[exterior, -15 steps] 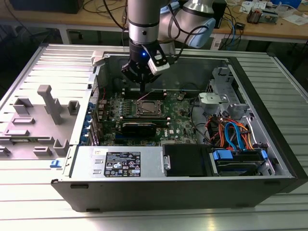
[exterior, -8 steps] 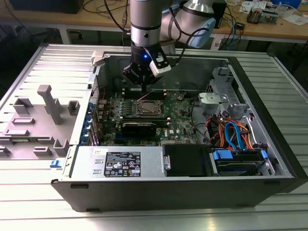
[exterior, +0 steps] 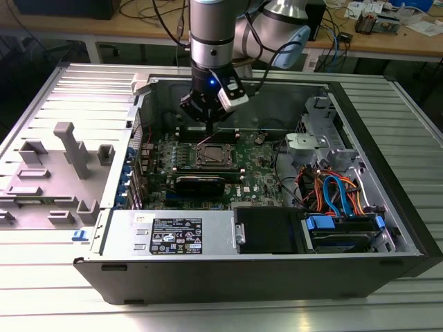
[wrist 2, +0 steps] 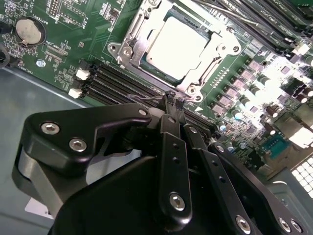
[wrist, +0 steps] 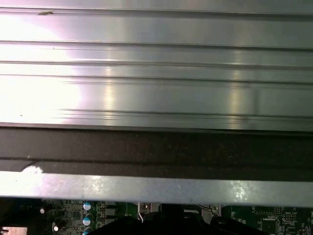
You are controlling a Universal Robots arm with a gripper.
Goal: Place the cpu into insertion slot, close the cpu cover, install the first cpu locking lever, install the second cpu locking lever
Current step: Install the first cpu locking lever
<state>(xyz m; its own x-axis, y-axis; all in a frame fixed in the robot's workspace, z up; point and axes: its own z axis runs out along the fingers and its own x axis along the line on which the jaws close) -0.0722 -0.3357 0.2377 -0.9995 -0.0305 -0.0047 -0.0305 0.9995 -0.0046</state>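
The arm point(exterior: 214, 34) reaches down into an open computer case point(exterior: 277, 266) that lies on a ribbed metal worktop point(exterior: 208, 315). The end effector point(exterior: 208, 117) hangs just above the green motherboard point(wrist 2: 93, 34), close beside the insertion slot point(exterior: 213, 155). In the second wrist view the cpu point(wrist 2: 183, 41) lies flat in that slot, its silver-grey top showing through the window of the cpu cover point(wrist 2: 137, 34), which is folded down over it. The end effector point(wrist 2: 174, 100) has its two fingers drawn together, with barely a sliver between the tips. They stand at the slot's edge, by the black memory slots point(wrist 2: 112, 81). A thin wire locking lever point(wrist 2: 146, 99) runs up to the tips; whether they pinch it I cannot tell. A round coin cell point(wrist 2: 28, 30) sits well apart on the board. On the exterior view's left a grey moulded fixture point(exterior: 73, 149) rests on the worktop
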